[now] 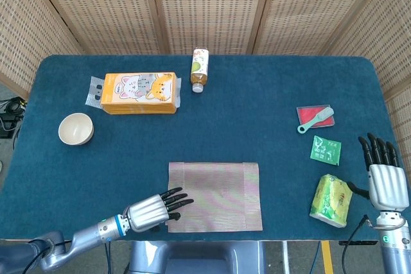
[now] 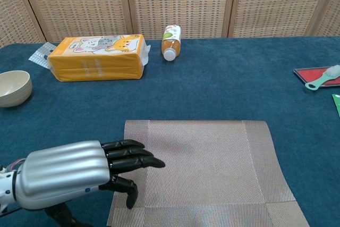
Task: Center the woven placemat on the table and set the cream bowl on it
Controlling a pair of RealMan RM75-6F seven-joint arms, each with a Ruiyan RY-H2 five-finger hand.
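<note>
- Woven placemat lies flat at the table's near edge, roughly mid-width; cream bowl sits well apart at far left.
- Left hand is empty, fingers spread, fingertips over the mat's near-left corner; contact cannot be told.
- Right hand is released, held just beside the green packet.
- Step judged: mat grasp. The corner should be pinched low, then slid away from the edge without folding.
</note>
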